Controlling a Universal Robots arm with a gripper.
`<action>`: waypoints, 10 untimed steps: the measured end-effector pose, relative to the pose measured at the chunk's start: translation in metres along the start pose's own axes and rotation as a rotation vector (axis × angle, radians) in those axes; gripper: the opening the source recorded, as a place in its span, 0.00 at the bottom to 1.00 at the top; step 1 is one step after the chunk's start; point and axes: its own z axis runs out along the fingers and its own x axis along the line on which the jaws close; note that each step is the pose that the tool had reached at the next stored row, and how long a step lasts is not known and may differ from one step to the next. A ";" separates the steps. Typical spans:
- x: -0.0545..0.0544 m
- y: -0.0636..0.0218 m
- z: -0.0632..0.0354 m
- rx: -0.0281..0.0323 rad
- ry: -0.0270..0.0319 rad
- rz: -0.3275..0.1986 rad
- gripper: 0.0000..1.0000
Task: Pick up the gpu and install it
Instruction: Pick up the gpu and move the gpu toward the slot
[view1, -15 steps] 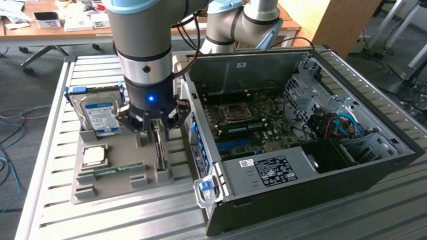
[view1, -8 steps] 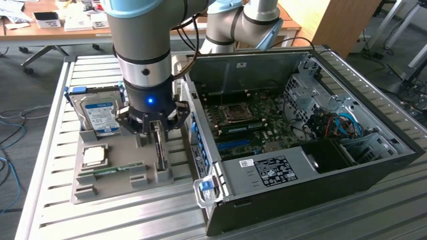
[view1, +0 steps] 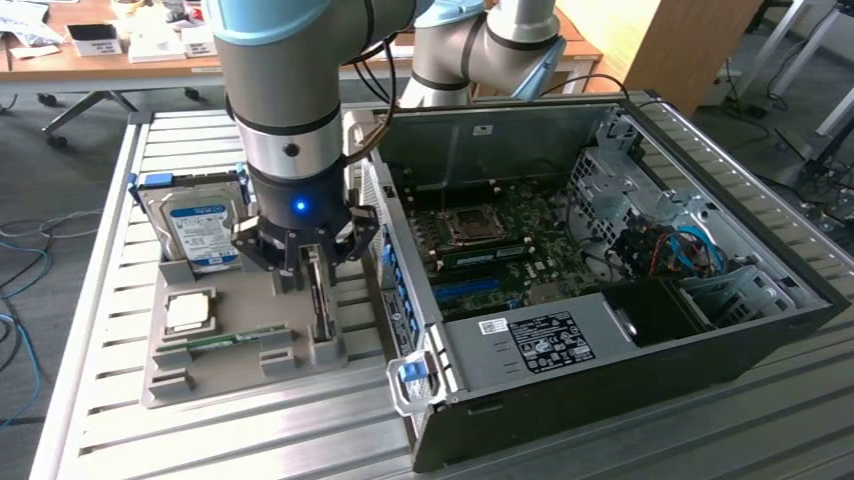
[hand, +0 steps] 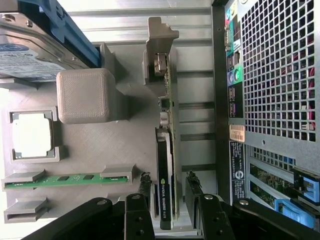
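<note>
Fingers (hand: 145, 187) straddle the gpu (hand: 166, 200) standing on edge, a gap either side.

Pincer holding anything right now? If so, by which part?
Nothing held. The pincer stands open astride the gpu, not clamped on it.

Silver arm (view1: 283, 120), black tool (hand: 168, 190)

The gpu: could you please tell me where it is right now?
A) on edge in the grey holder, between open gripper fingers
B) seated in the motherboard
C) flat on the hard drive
A: the gpu stands on edge in the grey holder, the gripper straddling it with gaps on both sides.
</note>
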 end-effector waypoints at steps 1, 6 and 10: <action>0.000 0.0001 0.0003 -0.0011 0.0002 -0.001 0.42; 0.000 0.0002 0.0015 -0.0104 0.0007 -0.003 0.42; 0.000 0.0002 0.0021 -0.0244 0.0016 -0.003 0.42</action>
